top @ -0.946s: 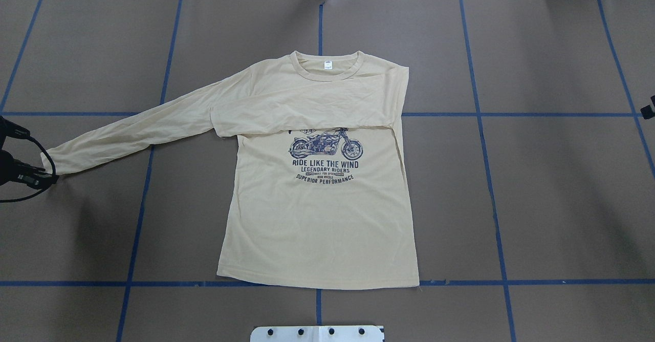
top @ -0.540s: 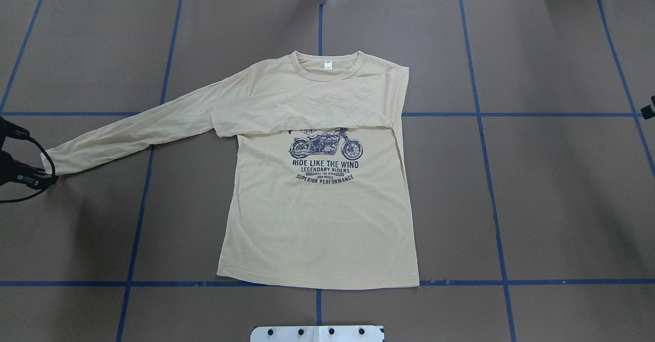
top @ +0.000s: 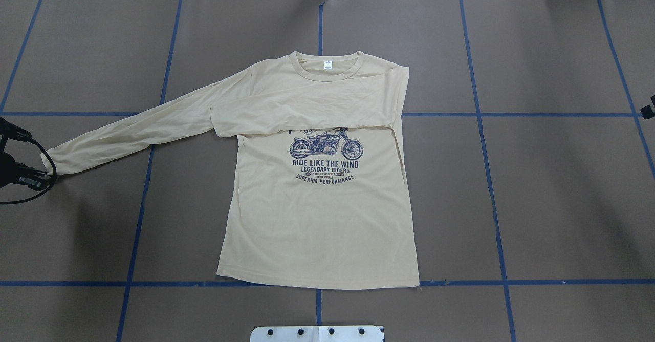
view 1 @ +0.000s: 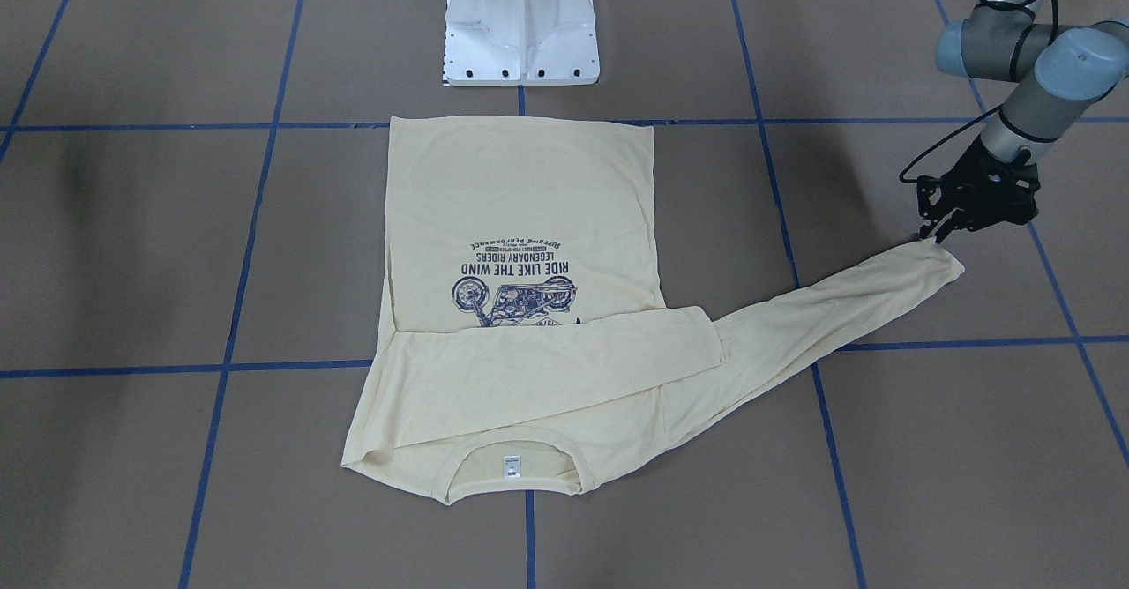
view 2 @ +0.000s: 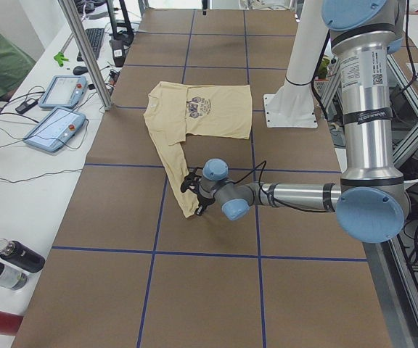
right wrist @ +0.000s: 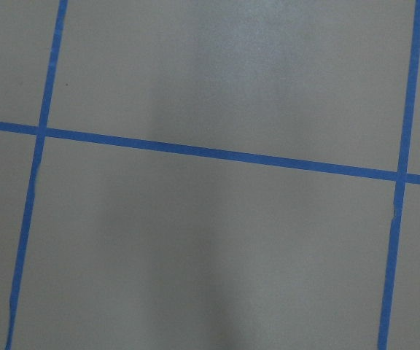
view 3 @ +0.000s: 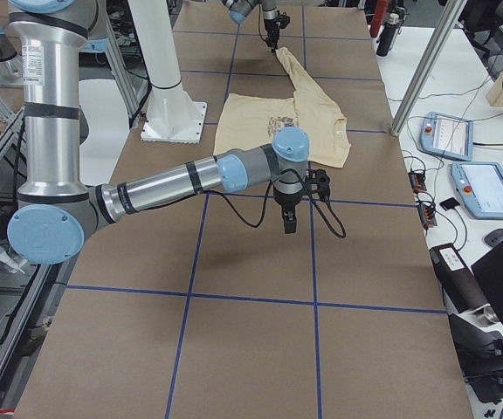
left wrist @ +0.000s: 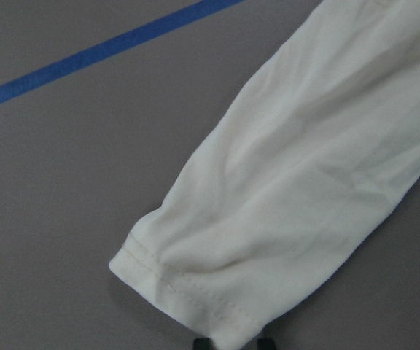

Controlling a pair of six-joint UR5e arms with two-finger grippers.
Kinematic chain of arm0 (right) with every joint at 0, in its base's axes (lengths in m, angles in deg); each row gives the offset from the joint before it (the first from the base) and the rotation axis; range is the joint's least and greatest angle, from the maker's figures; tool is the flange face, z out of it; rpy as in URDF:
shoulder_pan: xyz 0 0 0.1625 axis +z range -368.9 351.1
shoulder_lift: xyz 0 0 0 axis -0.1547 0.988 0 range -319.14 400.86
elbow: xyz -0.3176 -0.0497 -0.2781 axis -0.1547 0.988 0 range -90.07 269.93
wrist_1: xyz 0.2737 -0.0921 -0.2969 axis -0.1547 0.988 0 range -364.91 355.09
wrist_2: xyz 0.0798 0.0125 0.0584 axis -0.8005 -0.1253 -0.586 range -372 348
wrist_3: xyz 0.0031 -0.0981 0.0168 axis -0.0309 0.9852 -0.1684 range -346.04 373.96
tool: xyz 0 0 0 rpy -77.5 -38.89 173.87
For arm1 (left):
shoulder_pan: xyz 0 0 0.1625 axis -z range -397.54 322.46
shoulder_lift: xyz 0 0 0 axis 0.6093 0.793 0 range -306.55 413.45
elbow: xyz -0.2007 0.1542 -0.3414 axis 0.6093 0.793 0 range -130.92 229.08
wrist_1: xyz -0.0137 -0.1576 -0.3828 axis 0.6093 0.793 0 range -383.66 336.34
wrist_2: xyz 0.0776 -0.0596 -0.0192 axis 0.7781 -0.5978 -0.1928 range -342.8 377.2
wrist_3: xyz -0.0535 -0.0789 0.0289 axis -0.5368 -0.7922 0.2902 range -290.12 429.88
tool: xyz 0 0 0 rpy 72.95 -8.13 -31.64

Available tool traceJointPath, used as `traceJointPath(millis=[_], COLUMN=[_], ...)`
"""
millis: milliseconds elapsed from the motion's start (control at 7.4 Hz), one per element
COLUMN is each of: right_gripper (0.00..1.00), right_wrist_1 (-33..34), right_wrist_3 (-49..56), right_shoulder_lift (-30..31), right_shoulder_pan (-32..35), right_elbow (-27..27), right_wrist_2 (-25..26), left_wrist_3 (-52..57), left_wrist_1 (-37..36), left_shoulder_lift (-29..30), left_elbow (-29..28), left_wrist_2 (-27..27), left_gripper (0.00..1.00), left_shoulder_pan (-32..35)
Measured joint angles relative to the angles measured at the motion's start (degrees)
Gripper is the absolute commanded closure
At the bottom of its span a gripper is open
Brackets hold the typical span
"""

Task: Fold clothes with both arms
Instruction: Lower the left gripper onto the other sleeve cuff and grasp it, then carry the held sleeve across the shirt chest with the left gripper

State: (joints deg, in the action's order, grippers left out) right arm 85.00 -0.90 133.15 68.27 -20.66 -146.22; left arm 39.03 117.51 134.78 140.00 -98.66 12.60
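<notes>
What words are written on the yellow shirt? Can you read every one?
"RIDE LIKE THE WIND": on the T-shirt, under the motorcycle.
"LEGENDARY RIDERS": the line below.
"SUPERIOR PERFORMANCE": the curved bottom line.
Two tiny lines between: too small to read.
Neck label: too small to read.
Digits above the motorcycle: partly hidden by the folded sleeve.

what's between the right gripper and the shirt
Only bare brown table crossed by blue tape lines lies between the right gripper and the shirt; the overhead view shows it.
</notes>
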Motion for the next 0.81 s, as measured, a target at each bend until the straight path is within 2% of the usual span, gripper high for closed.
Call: traceJointPath(millis=[405,675,811], right_gripper=[0.00,0.00,0.00], right_wrist_1=[0.00,0.00,0.00], right_wrist_3=[-0.02,-0.08,-0.13], right_shoulder_lift=[0.00,0.00,0.00], right_shoulder_pan=[0.00,0.00,0.00], right_elbow=[-0.11,-0.10,-0.08], right_wrist_2=[-0.07,-0.07,-0.07], left_wrist_3=[0.05,0.03,0.01], left_wrist_1=[-0.09,-2.19,-5.48], left_shoulder_lift=[-0.02,0.37,1.61], left_elbow=[1.63,6.36,9.28], left_wrist_2=[-0.08,-1.59,-2.05], left_gripper=[1.00,1.00,1.00], left_shoulder_pan=[0.17,0.65,1.05])
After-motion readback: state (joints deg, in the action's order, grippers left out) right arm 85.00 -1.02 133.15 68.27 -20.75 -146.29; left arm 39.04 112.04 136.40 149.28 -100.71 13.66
